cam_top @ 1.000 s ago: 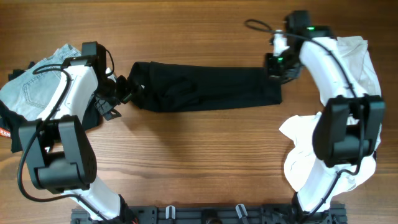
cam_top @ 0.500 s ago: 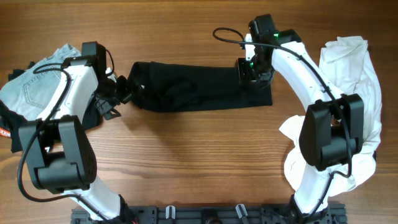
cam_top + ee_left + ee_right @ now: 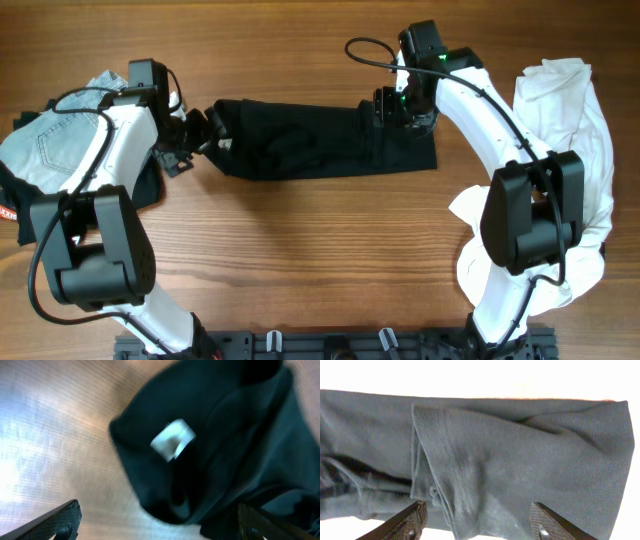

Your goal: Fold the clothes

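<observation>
A long black garment (image 3: 300, 140) lies stretched across the table's far half. Its right end is folded back over itself, with the flap's edge (image 3: 366, 135) showing. My right gripper (image 3: 393, 108) hovers open over that flap. In the right wrist view its fingers (image 3: 406, 522) straddle the doubled cloth (image 3: 520, 460), and the gripper (image 3: 480, 525) grips nothing. My left gripper (image 3: 203, 137) stands wide open at the garment's left end. The left wrist view shows the gripper (image 3: 160, 527) just short of the black cloth (image 3: 225, 435) and its white tag (image 3: 172, 440).
A pair of light jeans (image 3: 50, 135) lies heaped on dark cloth at the left edge. A pile of white clothes (image 3: 560, 150) lies along the right side under my right arm. A black cable (image 3: 365, 50) loops beyond the garment.
My right gripper carried the garment's right end leftward, laid it over as a flap, then opened and let go. The left gripper shifted slightly and stayed open.
</observation>
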